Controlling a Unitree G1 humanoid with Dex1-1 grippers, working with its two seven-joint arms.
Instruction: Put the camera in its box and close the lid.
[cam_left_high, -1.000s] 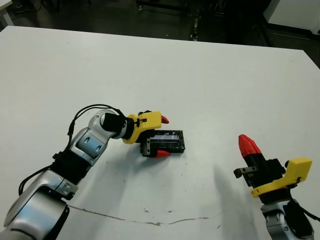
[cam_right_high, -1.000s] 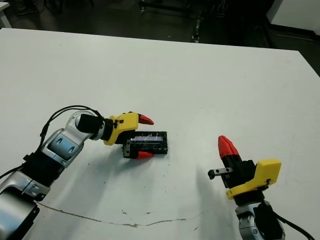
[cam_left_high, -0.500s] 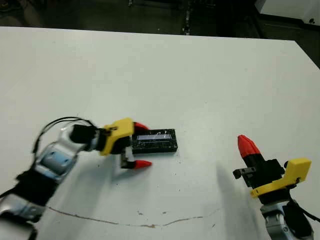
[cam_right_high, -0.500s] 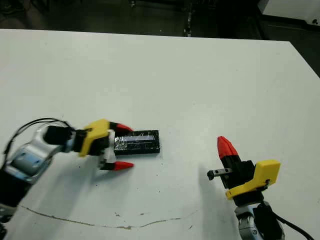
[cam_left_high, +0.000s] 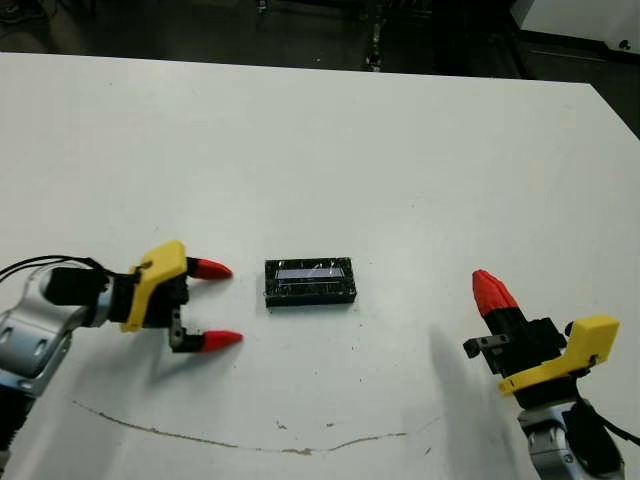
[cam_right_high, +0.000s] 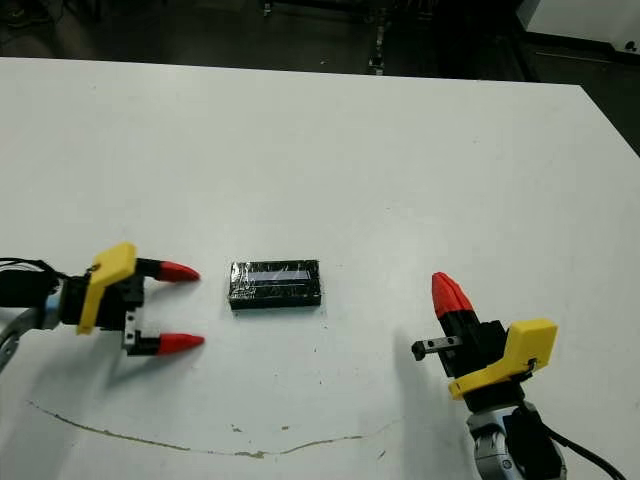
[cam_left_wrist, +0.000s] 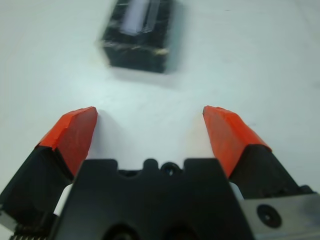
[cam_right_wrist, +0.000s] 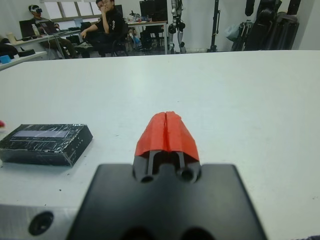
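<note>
The white table (cam_left_high: 420, 150) spreads wide before me, with the lid (cam_left_high: 310, 281) lying flat on the box near its middle, between my two hands. My left gripper (cam_left_high: 214, 304) sits just left of the lid, fingers spread and grasping nothing. My right gripper (cam_left_high: 487, 292) is well apart at the near right, its red tips pressed together, empty.

The left gripper (cam_left_high: 218, 304) has drawn back from the box (cam_left_high: 310, 282) toward the robot's left; its fingers now stand spread, well clear of the box. The box seems to have straightened slightly, lid (cam_right_high: 275, 275) on, though the camera also moved.
</note>
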